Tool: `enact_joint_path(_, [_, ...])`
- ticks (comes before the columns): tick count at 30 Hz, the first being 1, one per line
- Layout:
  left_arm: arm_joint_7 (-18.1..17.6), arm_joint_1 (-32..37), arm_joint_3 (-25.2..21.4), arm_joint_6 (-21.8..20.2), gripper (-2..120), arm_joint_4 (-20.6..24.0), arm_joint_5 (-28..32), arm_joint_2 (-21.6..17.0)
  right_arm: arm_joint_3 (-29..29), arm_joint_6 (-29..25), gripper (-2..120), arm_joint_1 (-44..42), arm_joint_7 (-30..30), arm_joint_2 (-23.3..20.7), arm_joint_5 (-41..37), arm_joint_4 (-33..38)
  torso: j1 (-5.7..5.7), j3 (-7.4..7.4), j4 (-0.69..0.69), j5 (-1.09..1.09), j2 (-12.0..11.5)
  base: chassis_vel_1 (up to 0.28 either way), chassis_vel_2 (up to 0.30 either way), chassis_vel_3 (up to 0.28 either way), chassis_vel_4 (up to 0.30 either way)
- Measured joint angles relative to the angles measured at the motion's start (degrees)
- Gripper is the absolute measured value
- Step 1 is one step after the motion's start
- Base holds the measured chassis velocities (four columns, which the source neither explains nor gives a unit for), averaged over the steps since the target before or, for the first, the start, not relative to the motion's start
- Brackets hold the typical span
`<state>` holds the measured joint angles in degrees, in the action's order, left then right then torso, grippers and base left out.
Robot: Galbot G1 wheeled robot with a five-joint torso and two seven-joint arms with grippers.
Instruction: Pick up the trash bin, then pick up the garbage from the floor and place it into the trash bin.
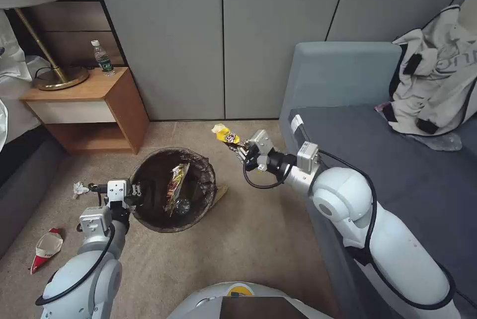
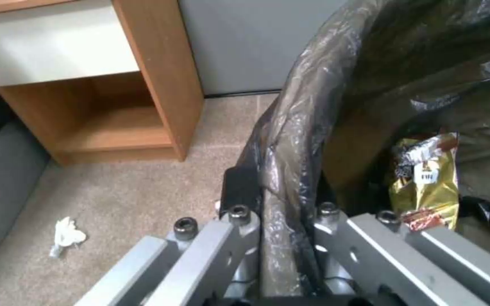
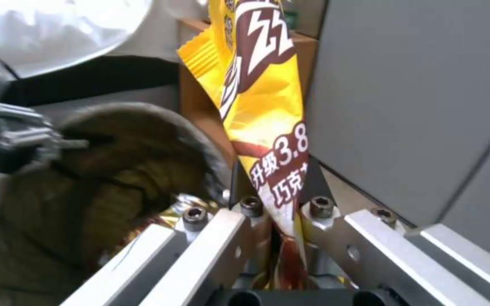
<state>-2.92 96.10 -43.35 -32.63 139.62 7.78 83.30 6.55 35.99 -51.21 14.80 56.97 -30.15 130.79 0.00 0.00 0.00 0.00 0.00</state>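
Your left gripper [image 1: 133,191] is clenched on the rim of the bin [image 1: 174,190]. The left wrist view shows the bagged rim pinched between its fingers [image 2: 239,221]. The bin appears lifted and tipped, with its mouth facing up toward the head camera, over the carpet [image 1: 258,239] in front of the nightstand [image 1: 94,110]. One wrapper [image 1: 176,185] already lies inside it.

Your right gripper [image 1: 243,150] is grasping a yellow snack wrapper [image 1: 226,135] by one end. The right wrist view shows the pack [image 3: 262,106] standing up from between the closed fingers [image 3: 251,212]. It hangs to the right of the bin, near the rim but not yet over the opening.

Step in hand, as judged: carry the wrapper across and drop it in.

- Keep the left grip firm and the bin steady. The hold is on a thin rim under slippery bag film, so avoid jolts.
- Bring the right gripper fully over the mouth before you release. The wrapper is light and long and may catch the rim or flutter outside if you let go at the edge.
- Approach from above the rim. Contact with the far side could twist the bin in the left grip.
- Release low inside the opening, then withdraw straight up.

Litter remaining on the floor: a white tissue [image 1: 78,189] beside the left gripper and a crushed red-and-white cup [image 1: 45,249] near the left arm. A brown scrap [image 1: 221,192] pokes out past the bin's right edge.
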Motion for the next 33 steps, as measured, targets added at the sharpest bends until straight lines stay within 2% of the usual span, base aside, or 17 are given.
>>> enact_joint_path(20, [-0.15, 0.07, 0.28, -0.15, 4, 0.15, -0.74, 0.28, -14.74, 1.57, 0, 12.22, -0.48, 1.43, -2.9, -0.92, 0.0, 0.0, 0.0, 0.0, 0.0, 0.0, 0.0, 0.0, 0.0])
enact_joint_path(33, [-0.25, 0.31, 0.19, -0.24, 4, 0.54, -0.74, 0.24, -23.12, 2.61, 0, 16.51, -1.55, 5.22, -3.29, -3.72, 0.0, 0.0, 0.0, 0.0, 0.0, 0.0, 0.0, 0.0, 0.0])
